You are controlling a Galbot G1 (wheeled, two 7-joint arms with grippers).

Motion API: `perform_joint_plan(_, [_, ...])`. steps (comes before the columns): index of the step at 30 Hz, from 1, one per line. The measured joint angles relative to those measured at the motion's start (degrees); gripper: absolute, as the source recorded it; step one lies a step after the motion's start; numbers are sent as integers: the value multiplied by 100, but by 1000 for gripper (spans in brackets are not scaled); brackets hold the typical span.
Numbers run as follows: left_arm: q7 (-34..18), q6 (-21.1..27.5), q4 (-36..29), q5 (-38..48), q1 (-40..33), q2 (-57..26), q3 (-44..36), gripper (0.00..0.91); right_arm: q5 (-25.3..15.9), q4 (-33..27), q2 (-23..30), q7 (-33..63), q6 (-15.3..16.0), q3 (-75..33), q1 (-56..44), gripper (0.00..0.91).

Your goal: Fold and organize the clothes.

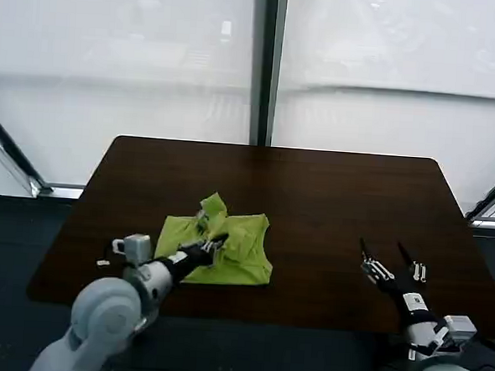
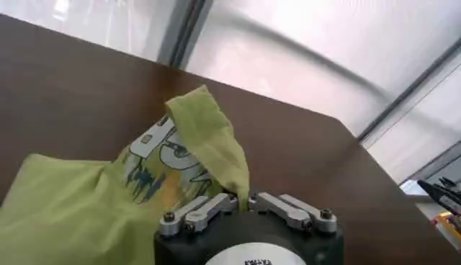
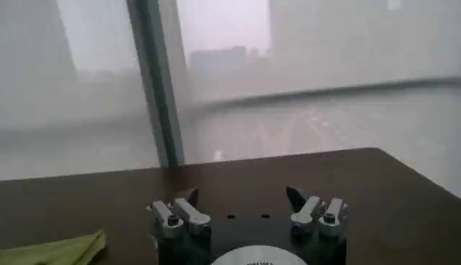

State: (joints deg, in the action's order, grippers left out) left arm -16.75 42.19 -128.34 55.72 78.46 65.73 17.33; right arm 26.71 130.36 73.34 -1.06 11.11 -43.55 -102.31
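left gripper (image 1: 213, 247): jaws drawn together on a fold of the t-shirt (image 1: 223, 244), pinching a ridge of cloth that rises from the garment; in the left wrist view the cloth (image 2: 209, 140) runs straight down into the closed fingers (image 2: 216, 207). the pinch sits near the shirt's middle, which in my judgement gives a hold for lifting or dragging a layer over itself.

garment: lime-green, loosely bunched, lying left of centre on the dark table (image 1: 339, 199), with one flap standing up at the far side. a printed patch (image 2: 166, 155) shows on the fabric beside the raised flap, so it is not plain. folding appears partly done at most.

right gripper (image 1: 390, 266): fingers spread wide, holding nothing, hovering over bare table well apart from the shirt, apparently waiting. a corner of the shirt (image 3: 57, 249) lies off to one side of it.
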Motion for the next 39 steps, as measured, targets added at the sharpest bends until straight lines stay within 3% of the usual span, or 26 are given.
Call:
perform_joint_plan(18, [208, 0, -35, -469, 63, 556, -247, 878, -518, -90, -330, -253, 91, 588, 207, 878])
perform_joint_plan(32, [917, -13, 98, -1000, 319, -218, 1000, 878, -675, -689, -918, -396, 187, 1522, 820, 878])
perform_joint_plan(39, [1050, -515, 426, -1285, 481, -326, 1525, 878, -654, -800, -930, -398, 136, 1755, 900, 878])
